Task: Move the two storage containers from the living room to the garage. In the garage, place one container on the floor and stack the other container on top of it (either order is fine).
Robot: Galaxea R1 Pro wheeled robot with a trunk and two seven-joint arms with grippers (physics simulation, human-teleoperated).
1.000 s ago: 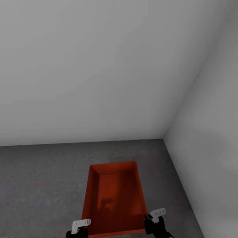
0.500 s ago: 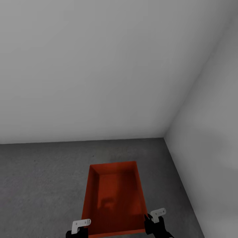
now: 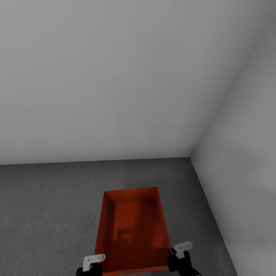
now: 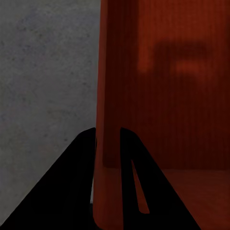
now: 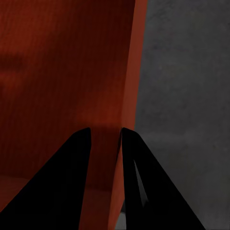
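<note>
Head view crops both hands (wrists hidden) gripping container (image 3: 132, 230).

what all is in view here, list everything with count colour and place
storage container: one, orange-red, lidless, held over the floor just ahead of the robot near the corner
floor: one, dark grey rough concrete, under and around the container
walls: two, pale grey, meeting in a corner ahead and to the right
left gripper: one, black fingers either side of the container's left wall, shut on it
right gripper: one, black fingers either side of the container's right wall, shut on it
</note>
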